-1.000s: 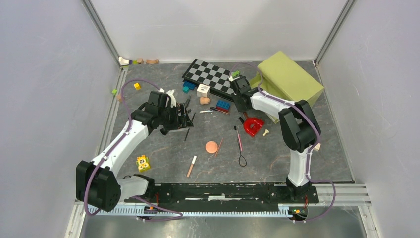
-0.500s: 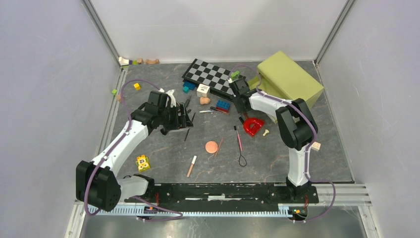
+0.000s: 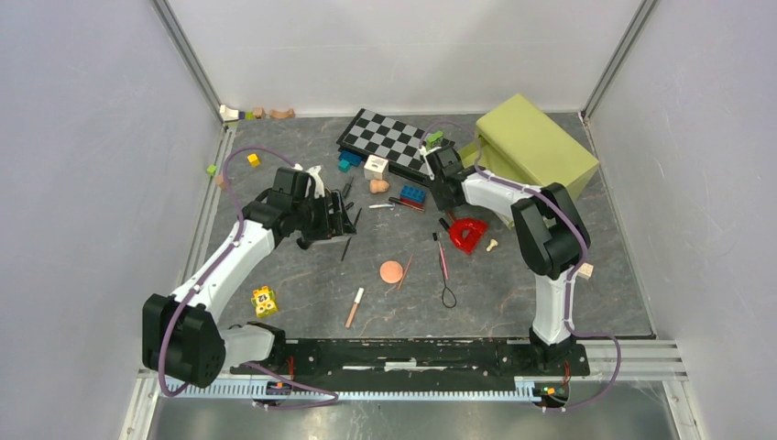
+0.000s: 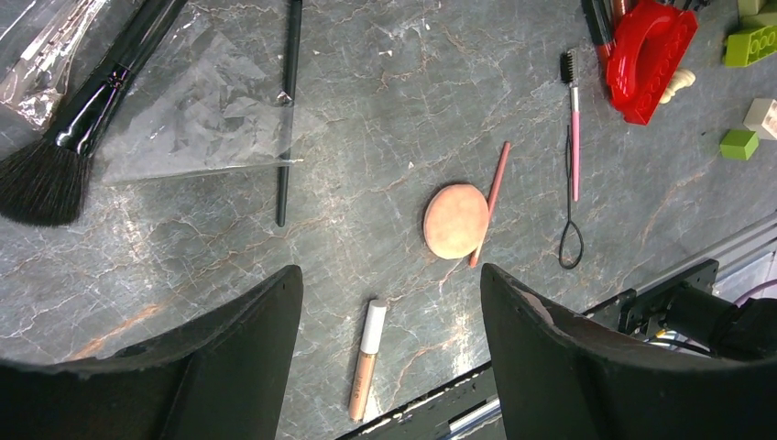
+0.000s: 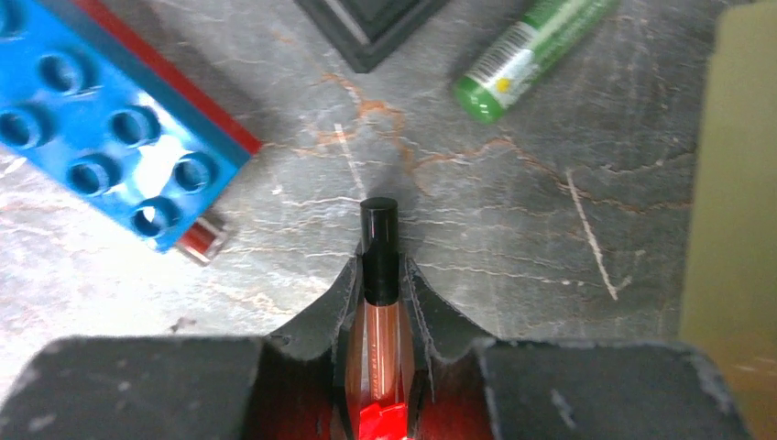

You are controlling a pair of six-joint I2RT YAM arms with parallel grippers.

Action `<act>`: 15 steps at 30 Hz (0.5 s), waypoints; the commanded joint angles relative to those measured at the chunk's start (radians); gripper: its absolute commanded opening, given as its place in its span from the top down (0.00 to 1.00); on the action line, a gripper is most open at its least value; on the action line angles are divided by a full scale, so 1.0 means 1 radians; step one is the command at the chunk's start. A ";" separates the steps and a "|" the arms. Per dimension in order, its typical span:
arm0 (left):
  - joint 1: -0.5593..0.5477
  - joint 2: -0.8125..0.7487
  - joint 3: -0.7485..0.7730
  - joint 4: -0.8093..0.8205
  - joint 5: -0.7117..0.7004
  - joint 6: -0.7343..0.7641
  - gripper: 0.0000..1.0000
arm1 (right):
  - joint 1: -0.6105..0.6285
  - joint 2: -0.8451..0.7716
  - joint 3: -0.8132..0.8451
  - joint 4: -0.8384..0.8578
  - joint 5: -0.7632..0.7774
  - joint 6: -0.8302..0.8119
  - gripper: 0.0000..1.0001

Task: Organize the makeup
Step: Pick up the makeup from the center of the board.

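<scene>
Obs.: the right gripper (image 5: pixel 380 271) has its jaws pinched on a peach tube (image 5: pixel 378 225), just below the black cap. It sits in the tabletop's far half, beside a blue brick (image 5: pixel 110 137). We judge the narrow pinch is meant to draw the tube out of the toy clutter. We cannot tell whether it is off the surface.

The left gripper (image 4: pixel 391 280) hangs with jaws apart and empty above the round puff (image 4: pixel 455 221) and pink pencil (image 4: pixel 488 202) near the tabletop's middle, holding still.
</scene>
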 commanded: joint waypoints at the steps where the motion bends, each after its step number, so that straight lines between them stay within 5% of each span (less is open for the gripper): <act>1: 0.013 0.004 0.029 0.008 0.030 0.041 0.23 | 0.038 -0.071 0.007 0.009 -0.041 -0.060 0.88; 15: 0.017 0.008 0.023 0.013 0.045 0.037 0.23 | 0.078 -0.318 0.105 -0.044 -0.010 -0.166 0.91</act>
